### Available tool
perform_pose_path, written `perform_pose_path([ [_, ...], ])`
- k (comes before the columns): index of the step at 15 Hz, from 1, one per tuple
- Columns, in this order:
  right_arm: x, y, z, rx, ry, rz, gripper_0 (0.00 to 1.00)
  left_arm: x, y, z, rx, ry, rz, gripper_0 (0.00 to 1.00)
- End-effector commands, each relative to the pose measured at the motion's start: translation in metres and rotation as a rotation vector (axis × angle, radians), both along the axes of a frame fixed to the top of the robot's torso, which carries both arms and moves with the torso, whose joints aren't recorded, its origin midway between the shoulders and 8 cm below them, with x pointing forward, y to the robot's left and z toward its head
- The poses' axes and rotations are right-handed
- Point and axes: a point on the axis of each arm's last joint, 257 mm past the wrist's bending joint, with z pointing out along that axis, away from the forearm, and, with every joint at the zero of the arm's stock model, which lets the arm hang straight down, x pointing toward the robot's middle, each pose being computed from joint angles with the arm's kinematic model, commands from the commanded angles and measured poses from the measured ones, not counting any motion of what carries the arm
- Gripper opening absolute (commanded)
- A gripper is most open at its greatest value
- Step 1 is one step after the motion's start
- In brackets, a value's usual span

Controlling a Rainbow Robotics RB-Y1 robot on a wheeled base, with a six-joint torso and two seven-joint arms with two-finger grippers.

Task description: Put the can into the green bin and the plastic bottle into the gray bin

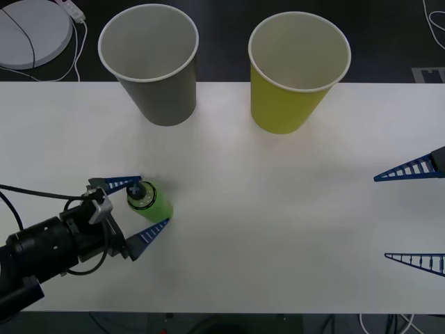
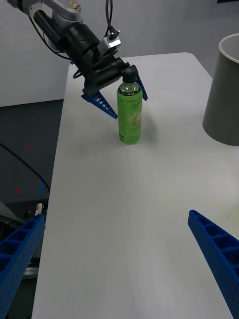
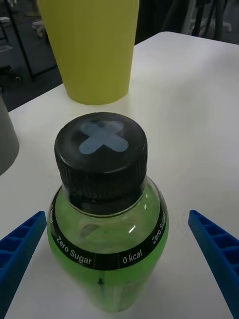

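Now: left hand (image 1: pixel 142 207) straddling the bottle (image 1: pixel 149 201), fingers apart, no grip yet.
Bottle stands upright on the bench (image 1: pixel 278 229), on the robot's left and toward the near side, cap between the two blue fingers with a gap on each side in the left wrist view. Step in hand looks like the bottle pickup; next move needs the fingers closed on the neck or shoulder, a lift above the rim, then a carry forward to the gray bin (image 1: pixel 149 62). That path over the bench is open. Green bin (image 1: pixel 297 69) sits beside it to the right, apart from it. Both bins stand at the far edge, so a rim bump could probably tip one off. Right hand (image 1: pixel 417 216) waits open at the right edge.
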Motion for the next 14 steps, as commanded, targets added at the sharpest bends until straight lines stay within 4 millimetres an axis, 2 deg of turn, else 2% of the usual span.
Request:
perform_pose_path([
  [1, 0.0000, 0.0000, 0.0000, 0.000, 0.000, 0.000, 1.00, 0.0055, -0.0025, -0.0009, -0.004, -0.005, 0.006, 1.00],
  [14, 0.0000, 0.0000, 0.0000, 0.000, 0.000, 0.000, 1.00, 0.0133, -0.0114, -0.0003, -0.013, -0.018, 0.012, 1.00],
])
